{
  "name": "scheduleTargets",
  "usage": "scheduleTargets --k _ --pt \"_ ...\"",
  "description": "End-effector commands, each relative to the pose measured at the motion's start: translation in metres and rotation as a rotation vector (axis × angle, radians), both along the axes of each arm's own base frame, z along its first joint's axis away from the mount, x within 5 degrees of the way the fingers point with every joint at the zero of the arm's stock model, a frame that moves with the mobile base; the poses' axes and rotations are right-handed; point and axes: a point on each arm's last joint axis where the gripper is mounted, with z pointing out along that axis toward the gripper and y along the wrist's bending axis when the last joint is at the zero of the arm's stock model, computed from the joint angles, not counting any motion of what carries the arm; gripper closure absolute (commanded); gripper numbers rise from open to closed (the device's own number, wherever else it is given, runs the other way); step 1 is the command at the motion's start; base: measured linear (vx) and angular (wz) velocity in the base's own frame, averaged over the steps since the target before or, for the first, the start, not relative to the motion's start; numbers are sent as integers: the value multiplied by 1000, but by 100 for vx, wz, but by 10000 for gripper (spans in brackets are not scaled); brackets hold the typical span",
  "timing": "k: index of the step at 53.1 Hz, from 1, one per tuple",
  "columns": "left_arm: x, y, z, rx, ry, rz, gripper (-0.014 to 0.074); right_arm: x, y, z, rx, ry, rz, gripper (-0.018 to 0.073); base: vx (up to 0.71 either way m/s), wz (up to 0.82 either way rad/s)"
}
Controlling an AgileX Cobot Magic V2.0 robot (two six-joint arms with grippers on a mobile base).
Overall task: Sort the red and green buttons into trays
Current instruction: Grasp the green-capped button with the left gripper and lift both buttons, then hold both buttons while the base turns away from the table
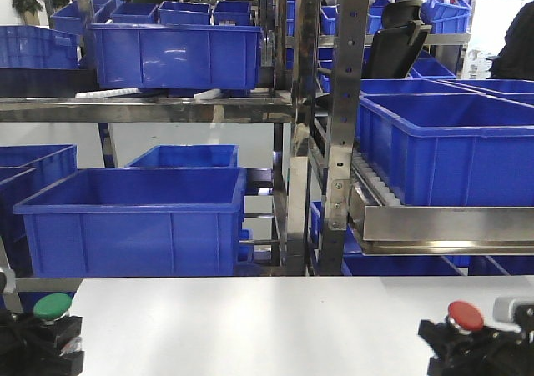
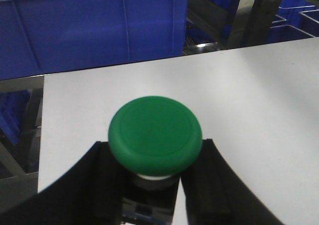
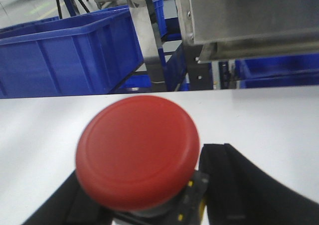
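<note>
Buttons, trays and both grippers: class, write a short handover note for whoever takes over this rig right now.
The left gripper is shut on the base of the green button, cap up.
The right gripper is shut on the base of the red button, cap up.
They are at the left and right sides of the white table; I cannot tell whether they are lifted.
The trays are in no view.
Done: both buttons grasped.
Left: find the trays and place each button.

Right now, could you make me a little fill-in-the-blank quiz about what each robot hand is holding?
The green button is clamped in the ___ gripper.
The right gripper clamps the ___ button.
The crates on the shelves behind are all ___.
Missing words: left, red, blue.
</note>
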Motion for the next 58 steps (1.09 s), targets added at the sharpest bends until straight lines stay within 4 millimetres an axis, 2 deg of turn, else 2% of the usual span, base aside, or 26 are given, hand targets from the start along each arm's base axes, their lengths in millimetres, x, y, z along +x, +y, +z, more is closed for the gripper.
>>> scheduleTargets --k 1,8,16,23,31,38,48,58 --pt "-12 -9 30 -26 -92 -29 602 -12 -1 40 -33 -103 -3 569 0 0" --pt "-30 -18 36 -9 -60 -43 602 -41 1 68 -145 -162 26 569 0 0" --pt "-56 -24 36 -19 -53 -89 602 -73 2 93 -184 -213 20 569 0 0" --pt "-79 -19 35 -50 -84 -107 602 -100 5 109 -217 -280 48 569 0 0" --pt "-103 -4 37 -49 -115 -70 602 -122 8 117 -223 -306 62 569 0 0" --pt "-113 2 42 -57 -163 -69 602 -127 6 116 -307 -302 57 569 0 0" --pt "-115 3 43 -97 -158 -55 602 -127 7 113 -425 -296 97 569 0 0" --pt "-115 3 43 -97 -158 -55 602 -127 7 112 -440 -295 100 569 0 0"
